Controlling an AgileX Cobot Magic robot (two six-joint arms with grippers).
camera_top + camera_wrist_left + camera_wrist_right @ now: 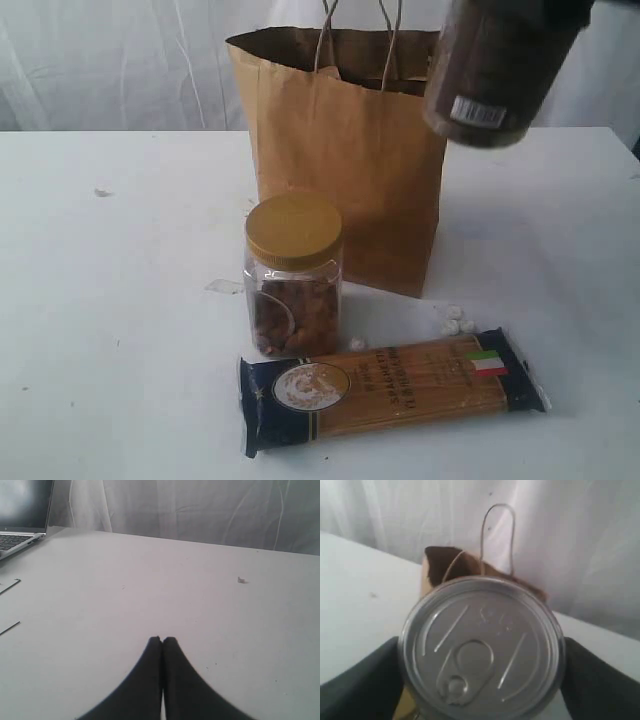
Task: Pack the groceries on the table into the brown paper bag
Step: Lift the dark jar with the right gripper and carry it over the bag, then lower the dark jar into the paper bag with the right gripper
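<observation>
The right arm has the smaller dark jar (pixel 497 75) up in the air. The right jaws are spread wide and press on the jar from two sides, one dark finger (pixel 360 685) on each side of its silver pull-tab lid. The jar hangs a bit tilted, with its lid end toward the wrist and its bottom end pointing down and a little toward the brown paper bag (pixel 345 170).

The big thing to know is where the bag's open mouth is. In the exterior view the jar is high up, just over the bag's right top corner, not over the middle of the mouth. In the right wrist view the bag and its cord handles show past the jar – so the mouth lies ahead of the jaws and lower. I think the jar has to go a bit more over the mouth, then down, bottom end first.

The left jaws are pressed together and hold nothing. They sit over a bare part of the tabletop (pixel 150 580), away from the bag – the right arm is the near one.

The gold-lidded clear jar (pixel 293 275) and the long navy-ended spaghetti pack (pixel 390 390) wait on the tabletop in front of the bag.
</observation>
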